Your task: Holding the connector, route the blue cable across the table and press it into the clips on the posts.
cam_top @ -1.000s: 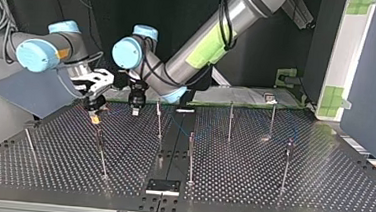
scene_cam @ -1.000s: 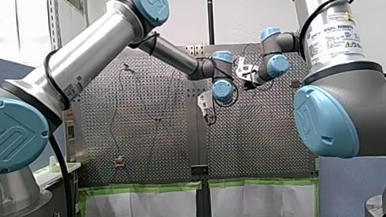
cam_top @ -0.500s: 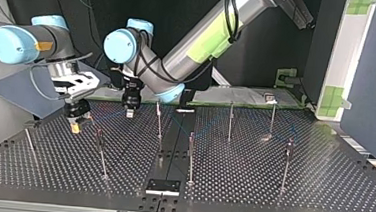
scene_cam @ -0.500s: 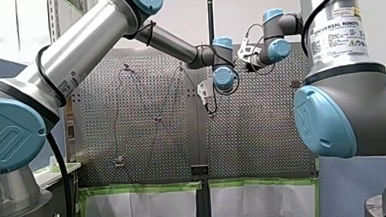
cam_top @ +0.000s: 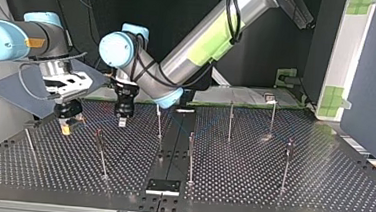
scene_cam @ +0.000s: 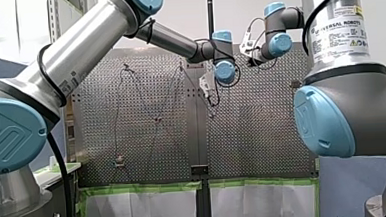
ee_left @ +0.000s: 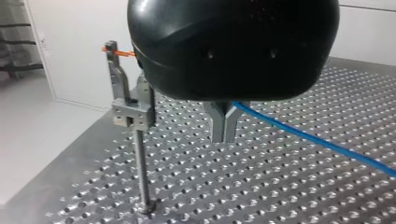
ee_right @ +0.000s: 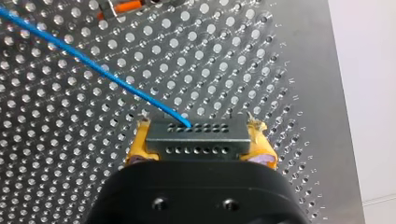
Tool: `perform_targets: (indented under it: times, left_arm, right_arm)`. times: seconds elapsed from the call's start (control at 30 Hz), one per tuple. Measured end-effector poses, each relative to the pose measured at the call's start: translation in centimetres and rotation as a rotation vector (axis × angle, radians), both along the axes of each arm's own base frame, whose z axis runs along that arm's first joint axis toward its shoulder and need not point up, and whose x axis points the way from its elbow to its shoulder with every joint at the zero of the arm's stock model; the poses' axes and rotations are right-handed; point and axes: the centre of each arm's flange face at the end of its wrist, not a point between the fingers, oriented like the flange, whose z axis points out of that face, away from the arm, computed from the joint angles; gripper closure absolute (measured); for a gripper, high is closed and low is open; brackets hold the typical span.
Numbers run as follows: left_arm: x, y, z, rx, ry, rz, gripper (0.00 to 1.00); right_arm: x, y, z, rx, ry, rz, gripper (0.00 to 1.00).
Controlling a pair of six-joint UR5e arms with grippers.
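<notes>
Right gripper (ee_right: 200,151): you see its yellow pads (ee_right: 139,145) clamped on the grey connector (ee_right: 196,135), aimed down at the perforated table (ee_right: 280,56). The blue cable (ee_right: 93,65) leaves the connector. Left gripper (ee_left: 224,133) hangs vertical beside the clip post (ee_left: 140,158), metal fingers together on the cable. The right gripper is on the post's other side.
</notes>
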Motion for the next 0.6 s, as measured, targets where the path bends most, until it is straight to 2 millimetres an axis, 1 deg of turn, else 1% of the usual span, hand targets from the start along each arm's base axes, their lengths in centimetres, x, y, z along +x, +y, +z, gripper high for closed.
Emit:
perform_targets:
  times: [0.2,0.43,0.6]
  left_arm:
    - [0.6,0.0,0.6,-0.023,-0.025,0.004,1.00]
    - [0.7,0.0,0.8,-0.035,-0.034,0.005,1.00]
    - [0.8,0.0,0.8,-0.038,-0.036,0.007,1.00]
  right_arm:
    - [0.0,-0.1,0.3,-0.011,0.006,0.002,1.00]
    - [0.1,-0.3,1.1,-0.022,0.007,0.002,1.00]
    - [0.1,-0.3,1.2,-0.023,0.007,0.002,1.00]
